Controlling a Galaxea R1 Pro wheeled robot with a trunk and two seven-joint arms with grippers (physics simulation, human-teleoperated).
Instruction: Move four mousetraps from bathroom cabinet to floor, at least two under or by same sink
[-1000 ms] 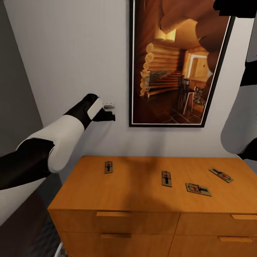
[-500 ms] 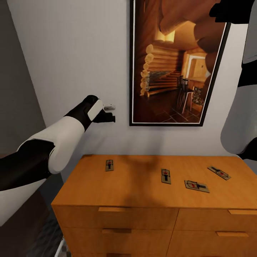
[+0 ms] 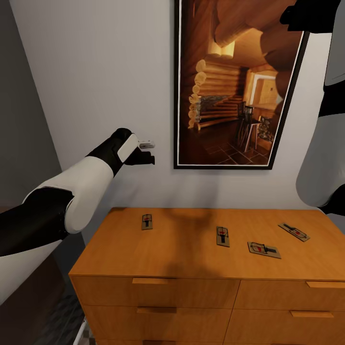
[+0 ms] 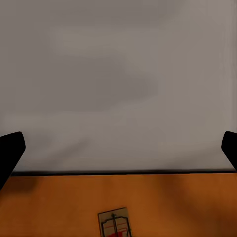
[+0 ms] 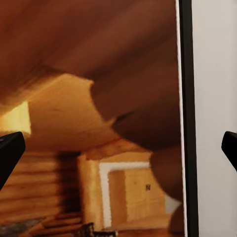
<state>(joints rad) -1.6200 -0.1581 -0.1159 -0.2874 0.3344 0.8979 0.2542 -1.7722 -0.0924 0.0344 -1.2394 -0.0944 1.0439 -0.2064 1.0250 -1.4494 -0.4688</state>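
Four mousetraps [image 3: 223, 236] lie on one cabinet [image 3: 191, 258]; both grippers' fingers [image 4: 11, 150] spread, empty.

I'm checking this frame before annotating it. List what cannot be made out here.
- Right pincer: head view, cut off by the top edge, so how its jaws stand is unreadable there.
- Cabinet: head view, lower drawers cut off by the bottom edge.
- Leftmost mousetrap: left wrist view, cut by the bottom edge.
- Mousetraps: head view, wire parts too small to tell if set.
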